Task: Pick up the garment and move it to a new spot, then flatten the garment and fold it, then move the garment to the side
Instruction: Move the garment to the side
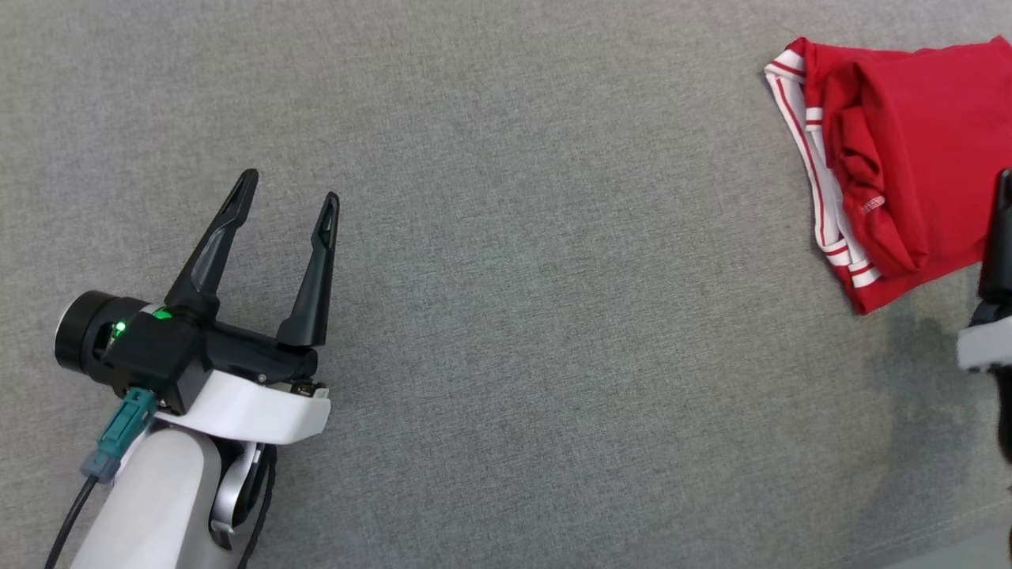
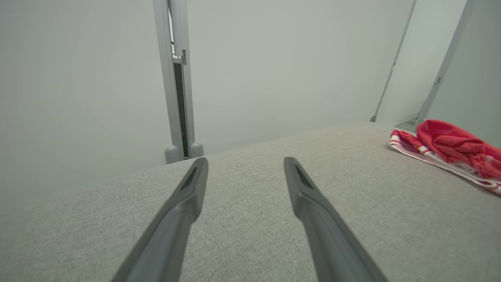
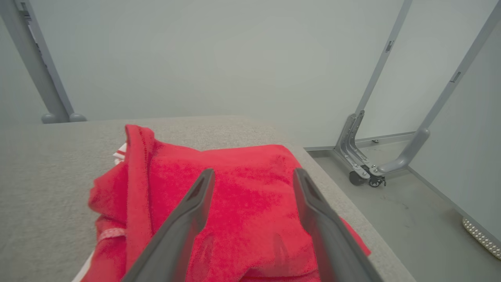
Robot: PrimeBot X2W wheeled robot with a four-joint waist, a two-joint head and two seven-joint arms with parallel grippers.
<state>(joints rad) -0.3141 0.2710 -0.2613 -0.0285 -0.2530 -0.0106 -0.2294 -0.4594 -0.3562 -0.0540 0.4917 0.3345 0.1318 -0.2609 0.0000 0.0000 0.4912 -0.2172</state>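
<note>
Judging by how things lie, the task looks close to finished: the red garment (image 1: 909, 158), with its white-striped trim, sits as a compact folded bundle at the far right of the grey tabletop (image 1: 506, 316), close to its edge. The right end effector (image 3: 253, 172) is poised just over the bundle with fingers spread and nothing between them, so the cloth appears released, while the left end effector (image 1: 290, 186) stands wide open and empty above bare tabletop at the left. What remains seems only to draw the right arm clear, though the fold looks rumpled on top.
</note>
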